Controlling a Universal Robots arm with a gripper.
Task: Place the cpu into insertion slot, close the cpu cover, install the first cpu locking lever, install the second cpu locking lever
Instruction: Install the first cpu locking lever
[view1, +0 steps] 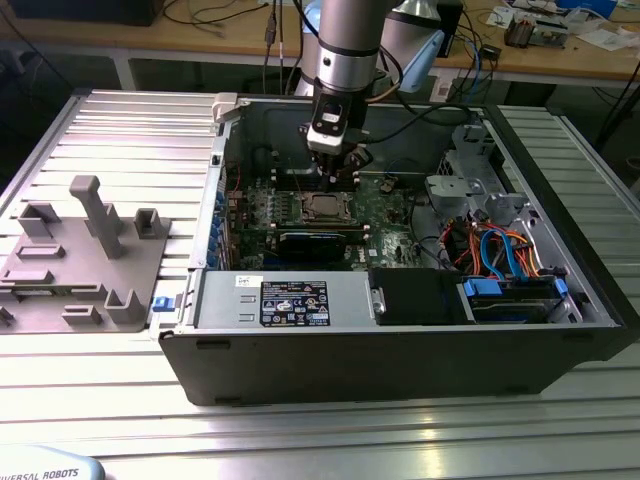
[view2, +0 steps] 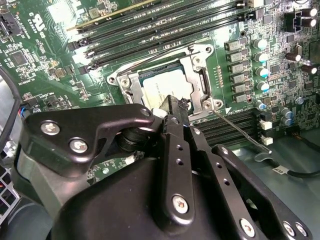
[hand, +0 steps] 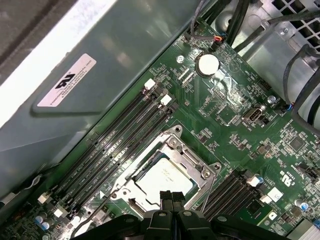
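The cpu (view1: 325, 207) lies flat in the insertion slot (view2: 122, 80) on the green board, its silver top showing in both wrist views (view2: 165, 87) (hand: 162, 175). The cpu cover (view2: 200, 80) (hand: 202, 172) lies down around it as a metal frame. A thin wire locking lever (view2: 240, 132) (hand: 207, 192) sticks out from one socket corner over the memory slots, its hooked end free. My gripper (view1: 330, 165) (view2: 172, 104) (hand: 172, 196) hangs just above the socket's edge. It is shut, with fingertips together and nothing between them.
The open computer case (view1: 400, 370) stands on a ribbed metal table. Around the socket are long memory slots (hand: 115, 145), a black card (view1: 315, 245), the power supply box (view1: 285, 300) and a drive cage with cables (view1: 500, 250). A grey fixture (view1: 80, 260) sits at the exterior view's left.
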